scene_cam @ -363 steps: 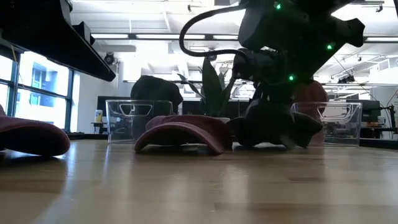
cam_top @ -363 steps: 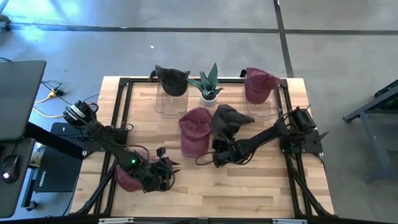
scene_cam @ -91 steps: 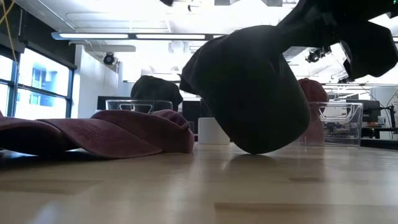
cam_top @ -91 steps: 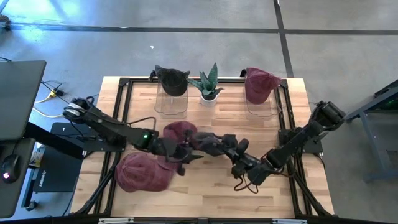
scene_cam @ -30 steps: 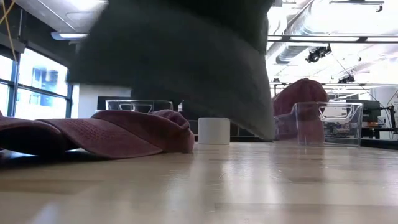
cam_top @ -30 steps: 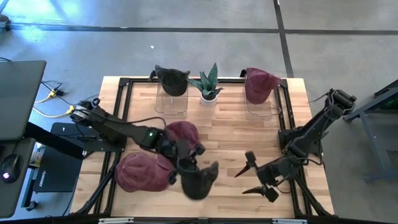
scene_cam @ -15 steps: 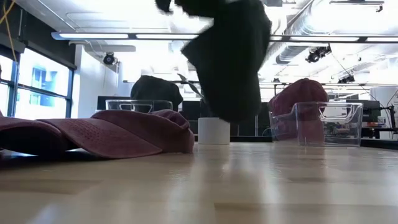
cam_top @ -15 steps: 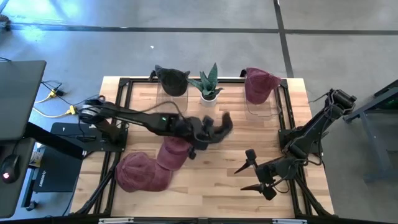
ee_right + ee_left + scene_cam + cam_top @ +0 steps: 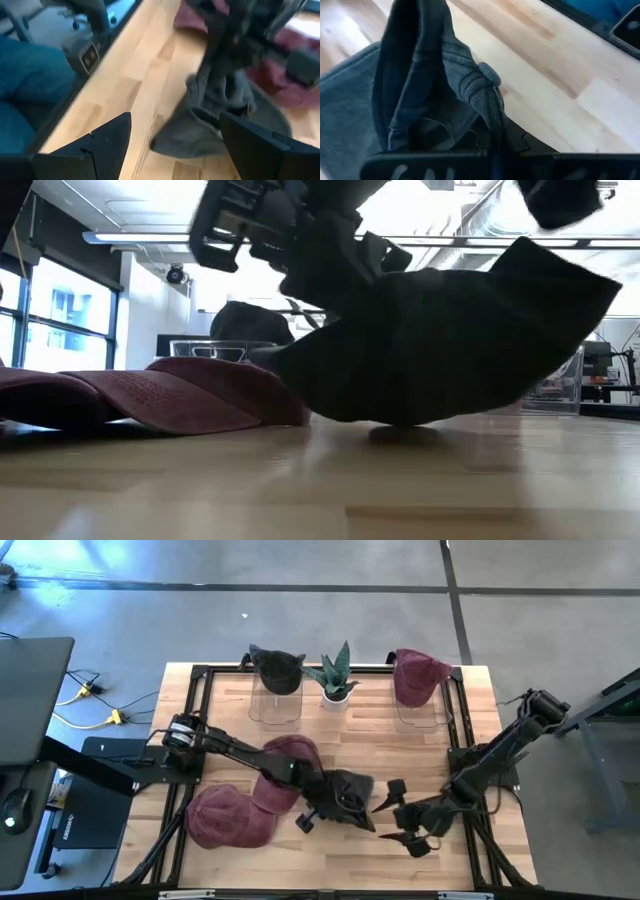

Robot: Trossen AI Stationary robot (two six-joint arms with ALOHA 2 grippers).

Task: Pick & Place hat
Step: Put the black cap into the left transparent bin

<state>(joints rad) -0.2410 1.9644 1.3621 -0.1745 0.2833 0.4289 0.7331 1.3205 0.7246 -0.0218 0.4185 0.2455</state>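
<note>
A dark grey hat [image 9: 348, 792] sits bunched right of the table's middle, and fills the low view [image 9: 440, 350]. My left gripper [image 9: 318, 808] reaches in from the left and is shut on it. My right gripper [image 9: 400, 818] stands open just right of the hat, touching nothing; in its wrist view the hat [image 9: 220, 115] lies ahead of the spread fingers [image 9: 112, 137]. Two maroon hats [image 9: 230, 816] [image 9: 285, 762] lie flat on the table to the left of the dark one. My left gripper pinches a bunched fold of the hat's cloth [image 9: 487, 100] between its two fingers, slanting down from the table's left. The hat hangs crumpled below and to the right of the fingers. Its lowest part [image 9: 400, 420] is at the tabletop.
Along the far edge stand a clear stand with a black hat [image 9: 276, 670], a potted plant [image 9: 336, 680] and a clear stand with a maroon hat [image 9: 418, 676]. A black frame [image 9: 200, 690] runs along the table's sides. Bare wood lies along the near edge.
My left gripper swung the dark hat from near the table's near edge up and toward the far side, then back down to right of the middle, where the hat now reaches the tabletop. My right gripper stayed open and shifted slightly left toward the hat.
</note>
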